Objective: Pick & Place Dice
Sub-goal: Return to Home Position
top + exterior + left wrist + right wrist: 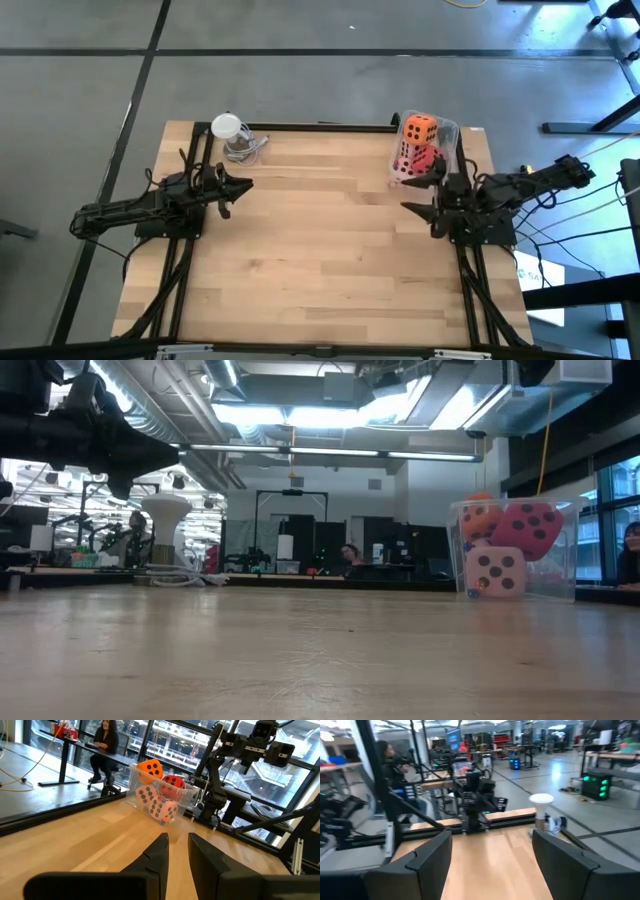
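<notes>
The left gripper hovers over the table's left side, fingers a narrow gap apart, holding nothing. A white lamp-like device stands at the far edge. The dice (orange, red, pink) sit in the clear container far right. Near it, the right gripper is spread wide, empty.

Orange die, dark pips, topmost, red die, dark pips, just beside it, pale pink dice beneath, all piled in clear container, table's far right corner
</notes>
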`<state>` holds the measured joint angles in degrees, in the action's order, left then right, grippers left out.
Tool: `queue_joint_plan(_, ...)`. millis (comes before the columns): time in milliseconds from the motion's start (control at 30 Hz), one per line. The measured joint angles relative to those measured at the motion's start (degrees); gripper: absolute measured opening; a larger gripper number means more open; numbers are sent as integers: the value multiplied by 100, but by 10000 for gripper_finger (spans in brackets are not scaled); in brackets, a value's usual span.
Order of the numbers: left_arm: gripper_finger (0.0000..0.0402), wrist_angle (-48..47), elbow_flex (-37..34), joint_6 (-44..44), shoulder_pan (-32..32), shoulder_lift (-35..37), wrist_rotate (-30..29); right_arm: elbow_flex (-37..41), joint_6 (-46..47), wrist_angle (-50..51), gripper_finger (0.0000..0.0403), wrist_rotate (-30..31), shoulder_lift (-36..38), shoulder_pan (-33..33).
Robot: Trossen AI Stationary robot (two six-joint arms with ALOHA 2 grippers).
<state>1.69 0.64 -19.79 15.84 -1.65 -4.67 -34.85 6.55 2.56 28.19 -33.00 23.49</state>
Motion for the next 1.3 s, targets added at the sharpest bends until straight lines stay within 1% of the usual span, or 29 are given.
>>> queue_joint_plan(67,65,0,0,0,0,-1,0,0,130,44,272,-99,70,0)
queue_joint_plan(200,66,0,0,0,0,-1,0,21,180,148,272,-58,238,0)
queue_joint_plan(267,67,0,0,0,0,0,0,216,183,149,272,-94,450,-4)
queue_joint_plan(333,68,0,0,0,0,0,0,542,262,146,272,-164,811,-47)
queue_joint_plan(400,67,0,0,0,0,0,0,988,427,2,272,-365,1307,-121)
queue_joint_plan(467,67,0,0,0,0,0,0,1423,463,-373,272,-655,1763,-219)
queue_joint_plan(600,68,0,0,0,0,-1,0,2160,-284,-1353,272,-1563,2429,-408)
queue_joint_plan(667,66,0,0,0,0,0,0,2447,-405,-1409,272,-1936,2754,-437)
queue_joint_plan(800,65,0,0,0,0,-2,0,2902,37,-1396,272,-1983,3246,-526)
queue_joint_plan(967,70,0,0,0,0,-1,1,3081,197,-1436,272,-2051,3303,-1019)
queue_joint_plan(1067,70,0,0,0,0,-2,2,3153,324,-1460,272,-2337,3304,-1420)
queue_joint_plan(1167,70,0,0,0,0,-2,2,3354,515,-1470,272,-2681,3303,-1665)
queue_joint_plan(1300,70,0,0,0,0,-2,2,3402,708,-526,272,-2656,3305,-1669)
